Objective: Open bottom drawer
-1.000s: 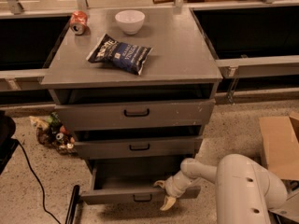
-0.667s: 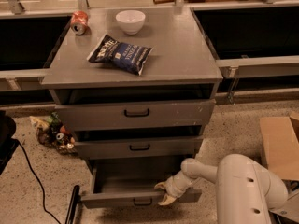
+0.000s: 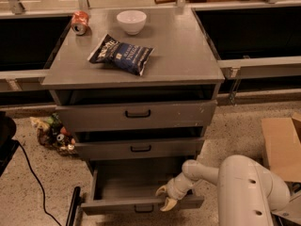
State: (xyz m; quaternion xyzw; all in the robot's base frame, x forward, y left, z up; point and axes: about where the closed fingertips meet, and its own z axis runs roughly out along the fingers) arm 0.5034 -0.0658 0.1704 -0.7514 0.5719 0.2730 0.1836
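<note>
The bottom drawer (image 3: 117, 204) of the grey cabinet stands pulled out toward me, its inside showing and looking empty. Its narrow front panel has a small black bar handle (image 3: 143, 209) low in the view. My gripper (image 3: 165, 197) is at the drawer's front panel, right of the handle, with one pale fingertip (image 3: 161, 190) behind the front edge and the other in front of it. The white arm (image 3: 244, 187) reaches in from the lower right.
The middle drawer (image 3: 141, 148) and top drawer (image 3: 137, 113) are shut. On the cabinet top lie a blue chip bag (image 3: 121, 54), a white bowl (image 3: 131, 21) and a red can (image 3: 79, 22). A cardboard box (image 3: 281, 147) is at right, clutter (image 3: 52, 133) and a black cable (image 3: 33, 178) at left.
The bottom drawer has come out a little further toward me, with the gripper moving along with its front panel.
</note>
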